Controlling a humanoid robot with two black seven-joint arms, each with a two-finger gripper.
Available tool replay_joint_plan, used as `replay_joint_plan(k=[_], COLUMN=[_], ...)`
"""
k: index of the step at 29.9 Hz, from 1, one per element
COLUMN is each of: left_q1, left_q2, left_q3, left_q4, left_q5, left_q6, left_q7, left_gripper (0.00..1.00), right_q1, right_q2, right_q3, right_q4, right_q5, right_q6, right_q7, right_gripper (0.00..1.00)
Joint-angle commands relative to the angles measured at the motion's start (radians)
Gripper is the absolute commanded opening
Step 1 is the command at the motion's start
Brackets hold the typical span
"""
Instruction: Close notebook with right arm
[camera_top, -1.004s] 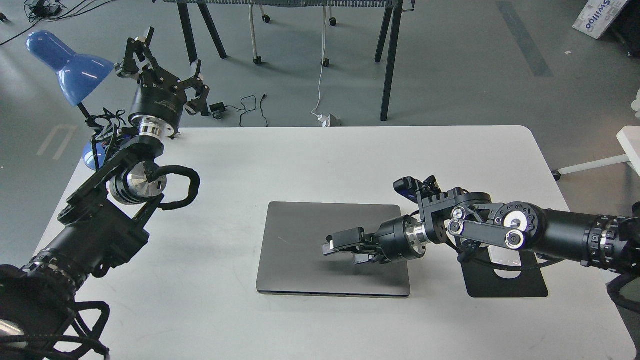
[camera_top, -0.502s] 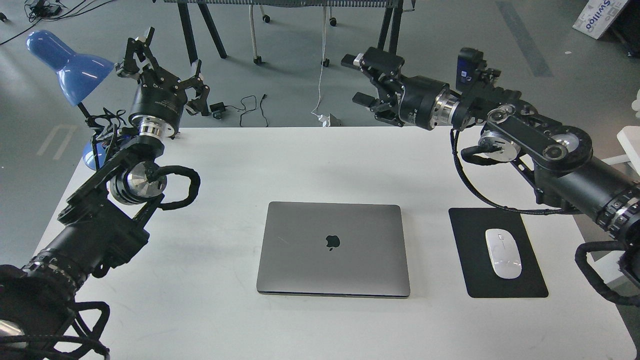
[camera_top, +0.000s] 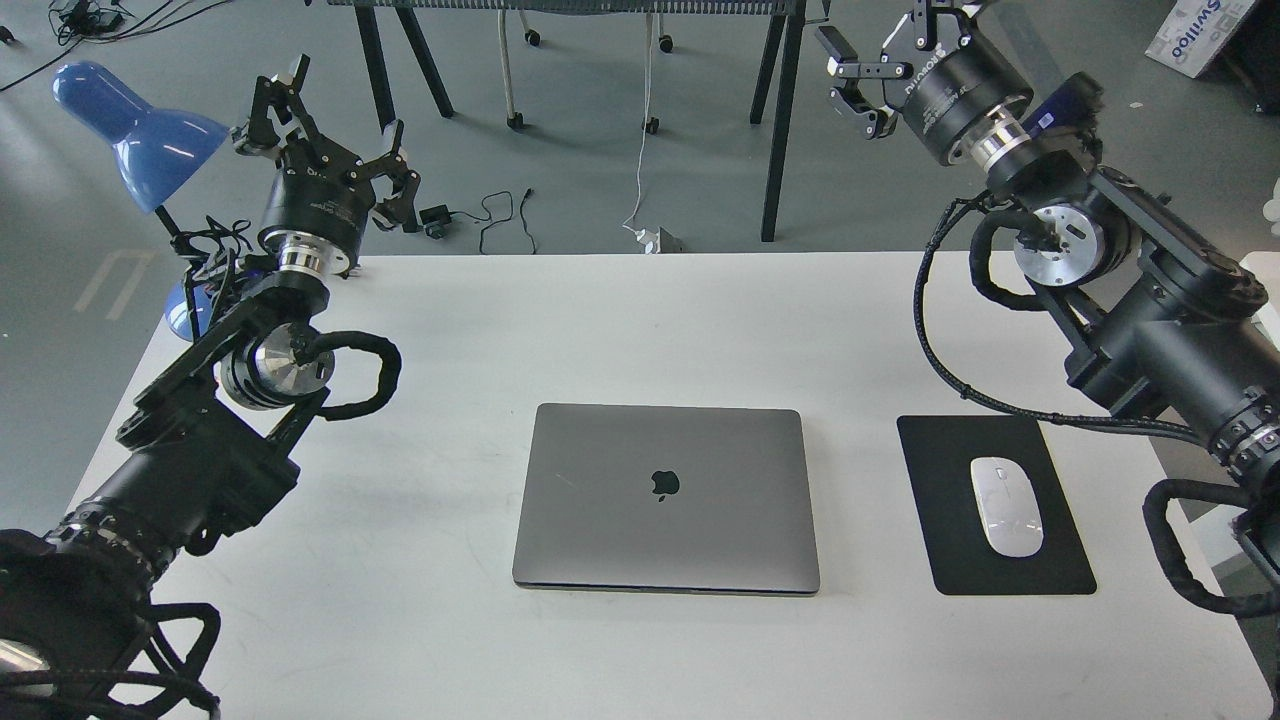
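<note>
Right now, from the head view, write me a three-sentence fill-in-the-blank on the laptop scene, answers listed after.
1. The notebook lies on the white table with its lid ____.
2. The white mouse rests on a black ____.
3. The right gripper is raised and holds ____.

Missing words: closed; mouse pad; nothing

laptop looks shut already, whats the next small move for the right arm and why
Probably none beyond settling where it is. The laptop lies flat on the table with its lid down and logo up, so the closing looks done. The right hand is raised beyond the table's far edge, open and empty, clear of the mouse. The left hand is raised too.
</note>
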Motion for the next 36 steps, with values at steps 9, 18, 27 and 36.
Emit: replay_joint_plan(k=[9, 18, 27, 36], left_q1=[0.0, 0.0, 0.002, 0.002], left_q2=[0.0, 0.0, -0.002, -0.002], left_q3=[0.0, 0.0, 0.0, 0.0], left_q4=[0.0, -0.002, -0.002, -0.002], left_q5=[0.0, 0.0, 0.0, 0.0], left_q6=[0.0, 0.0, 0.0, 0.0], left_q7=[0.0, 0.0, 0.0, 0.0], left_gripper=[1.0, 1.0, 1.0, 1.0], right_q1=[-0.145, -0.182, -0.185, -0.184], right_q2=[0.027, 0.053, 0.084, 0.087], right_q3=[0.165, 0.165, 0.162, 0.154], right_q4=[0.057, 0.085, 0.075, 0.073], right_q5=[0.114, 0.113, 0.111, 0.111], right_q6=[-0.006, 0.004, 0.04, 0.035], right_q7=[0.001, 0.001, 0.011, 0.009], right_gripper=[1.0, 1.0, 1.0, 1.0])
